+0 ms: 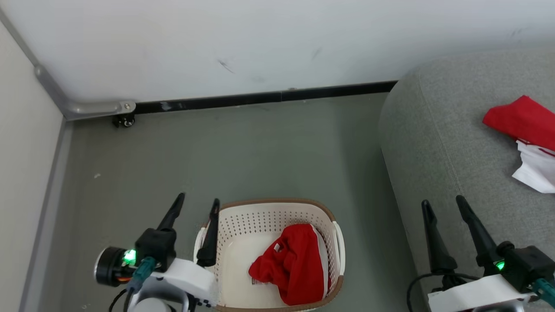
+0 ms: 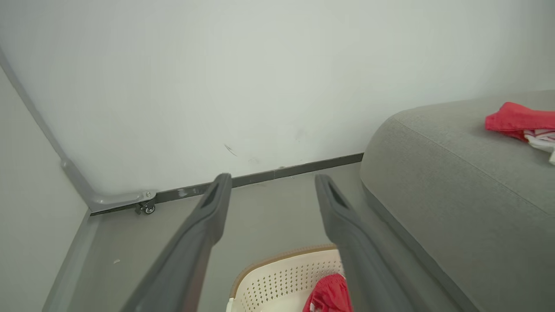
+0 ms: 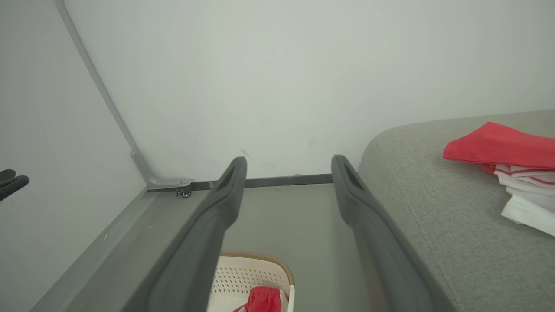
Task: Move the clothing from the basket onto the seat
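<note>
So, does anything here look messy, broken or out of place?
Nothing looks broken or spilled. The white wall has a few dark scuff marks. One red-and-white garment lies crumpled on the grey seat, and a second red garment sits bunched in the basket.

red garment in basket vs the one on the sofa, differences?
Place: the bunched red fabric garment lies inside the cream perforated plastic basket; the red-and-white fabric garment lies on the grey upholstered seat cushion. Look: the basket one shows mostly red; the seat one shows a white panel. Both soft, crumpled.
</note>
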